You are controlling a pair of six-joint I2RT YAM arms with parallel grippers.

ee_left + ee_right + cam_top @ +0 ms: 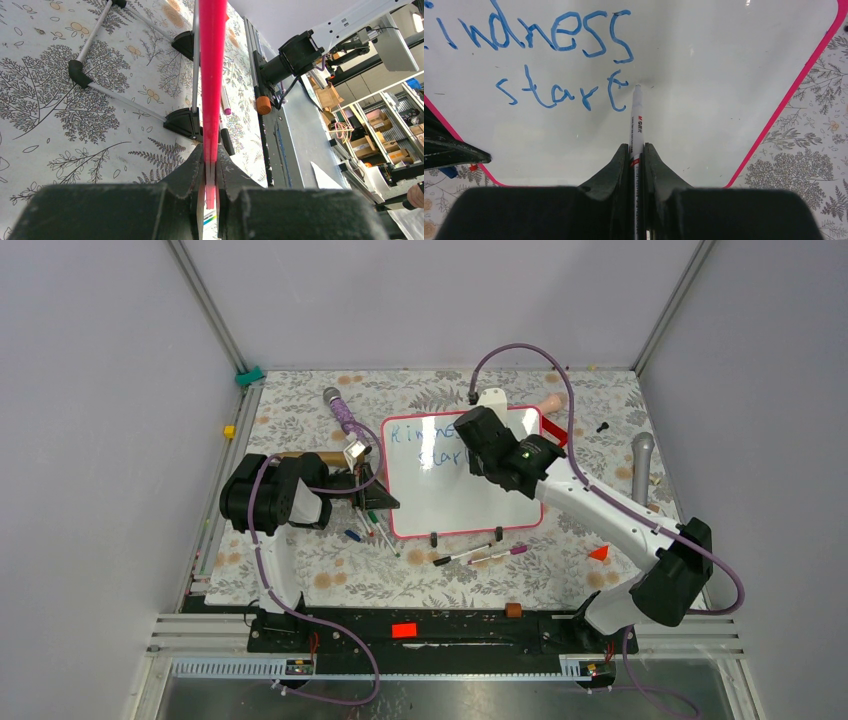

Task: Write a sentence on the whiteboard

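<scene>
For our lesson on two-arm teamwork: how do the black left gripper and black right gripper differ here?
The left gripper is shut on the pink-red rim of the glossy white whiteboard; the right gripper is shut on a slim white marker pen. The left sits at the board's edge; the right is over its face, pen tip by the blue writing. Both are shut.

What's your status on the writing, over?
Left gripper shut on whiteboard rim. Right gripper shut on marker, tip at board after "start". Loose pens lie off board.
</scene>
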